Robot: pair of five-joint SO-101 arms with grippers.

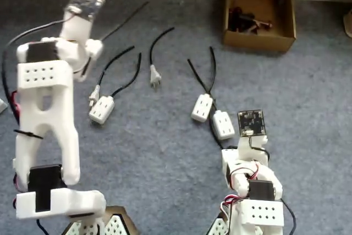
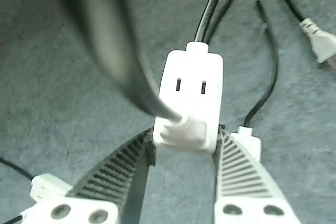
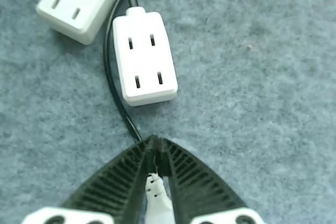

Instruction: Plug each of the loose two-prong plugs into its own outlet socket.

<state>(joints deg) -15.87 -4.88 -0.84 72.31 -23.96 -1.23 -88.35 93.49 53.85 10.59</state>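
Left gripper (image 2: 184,138) clamping outlet (image 2: 181,127), a plug (image 2: 248,142) at its near end

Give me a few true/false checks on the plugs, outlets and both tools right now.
1. The right tool is shut on a white plug. False: the plug lies beneath its fingers.
2. The double outlet in front of it has a plug seated. False: both its sockets are empty.
3. The left tool has nothing between its fingers. False: a socket block sits between them.
4. A loose plug lies on the carpet, in no socket. True.
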